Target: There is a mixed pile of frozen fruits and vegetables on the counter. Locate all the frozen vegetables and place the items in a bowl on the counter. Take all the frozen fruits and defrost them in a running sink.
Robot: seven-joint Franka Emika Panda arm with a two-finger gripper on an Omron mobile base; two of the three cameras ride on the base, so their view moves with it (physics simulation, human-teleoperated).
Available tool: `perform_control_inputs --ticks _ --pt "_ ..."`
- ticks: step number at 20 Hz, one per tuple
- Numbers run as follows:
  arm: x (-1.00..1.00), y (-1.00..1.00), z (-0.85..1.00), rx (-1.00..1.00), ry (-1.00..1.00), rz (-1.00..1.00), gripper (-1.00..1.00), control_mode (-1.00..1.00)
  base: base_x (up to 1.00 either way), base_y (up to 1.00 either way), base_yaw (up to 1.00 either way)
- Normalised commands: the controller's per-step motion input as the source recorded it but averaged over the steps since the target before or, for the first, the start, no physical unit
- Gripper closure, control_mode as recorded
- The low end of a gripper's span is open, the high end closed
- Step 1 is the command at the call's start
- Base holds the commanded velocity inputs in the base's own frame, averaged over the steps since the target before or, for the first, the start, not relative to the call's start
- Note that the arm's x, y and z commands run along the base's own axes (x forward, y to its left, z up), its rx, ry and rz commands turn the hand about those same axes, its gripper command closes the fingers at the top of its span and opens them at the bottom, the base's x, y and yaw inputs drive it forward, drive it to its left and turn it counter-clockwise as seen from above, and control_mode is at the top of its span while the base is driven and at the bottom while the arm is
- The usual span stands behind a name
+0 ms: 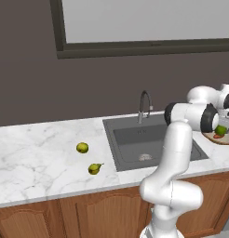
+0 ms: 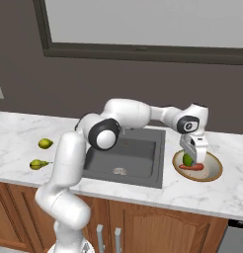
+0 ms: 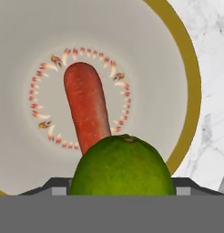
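I have the gripper (image 2: 191,159) low over the bowl (image 2: 215,172), jaws clamped on the bright green ball (image 2: 187,159), ready to drop it beside the carrot (image 3: 88,107) lying inside. Lemon-like ball (image 1: 82,148) and pear (image 1: 94,168) wait on the worktop (image 1: 37,148) left of the sink (image 1: 135,139).

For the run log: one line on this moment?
gripper: shut on green ball | over bowl | carrot in bowl | fruits on counter

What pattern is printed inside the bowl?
A ring of small red-orange flame-like marks on the pale inside of the bowl, clearest in the hand view.
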Motion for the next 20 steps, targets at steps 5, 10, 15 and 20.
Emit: perform_control_inputs --ticks 5,10,15,20 --pt "0.0 0.0 -0.18 0.01 0.0 0.0 1.0 -1.0 0.0 0.0 0.0" --pt "0.0 0.0 -0.15 0.02 0.0 0.0 -1.0 -1.0 0.0 0.0 0.0" --pt "0.0 0.0 -0.04 0.0 0.0 0.0 -1.0 -1.0 0.0 0.0 0.0" --pt "0.0 0.0 0.01 0.0 0.0 0.0 -1.0 -1.0 0.0 0.0 0.0"
